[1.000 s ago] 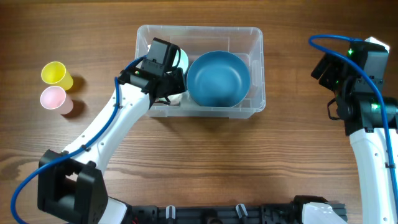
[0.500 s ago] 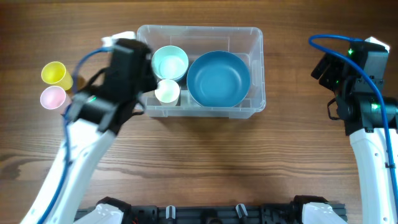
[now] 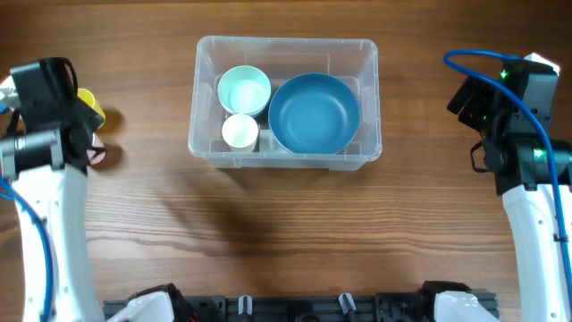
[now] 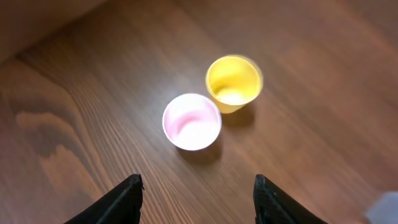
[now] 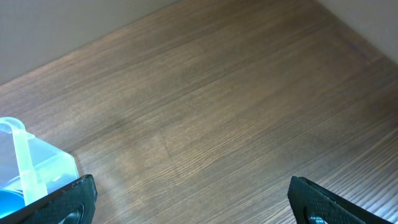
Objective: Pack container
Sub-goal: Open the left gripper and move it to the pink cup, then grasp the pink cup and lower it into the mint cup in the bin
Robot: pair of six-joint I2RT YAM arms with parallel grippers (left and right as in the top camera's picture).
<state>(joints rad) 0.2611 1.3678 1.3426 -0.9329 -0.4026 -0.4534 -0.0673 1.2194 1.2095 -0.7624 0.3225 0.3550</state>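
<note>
Container: the container (image 3: 286, 41) is sitting on the table (image 3: 286, 233) toward 12 o'clock in the overhead view, well apart from both arms.
Contents: a blue bowl (image 3: 314, 113) is filling its 3 o'clock half. A pale mint bowl (image 3: 244, 90) is lying at 10 o'clock inside it, and a small white cup (image 3: 240, 131) is standing at 8 o'clock, just beside the mint bowl.
Loose items: a pink cup (image 4: 191, 121) and a yellow cup (image 4: 233, 83) are standing upright and mouth-up on the wood at 9 o'clock of the container. The yellow one is at 1 o'clock of the pink one, just beside it, and whether their rims are touching I cannot tell.
Left gripper: the left gripper (image 4: 198, 190) is hanging above the two cups with its jaws spread and nothing between them. The pink cup is lying at 12 o'clock of the gap.
Right gripper: the right gripper (image 5: 191, 186) is waiting at 3 o'clock of the container over bare wood, jaws spread wide and carrying nothing.
Step in hand: judging by the layout, the left arm is lining up to fetch one of the two remaining cups, probably the pink one.
Next move: it is calling for a descent with one finger going inside the cup's mouth and one outside, then a pinch on the wall. A lift and a carry toward 3 o'clock into the free space beside the small cup would follow.
</note>
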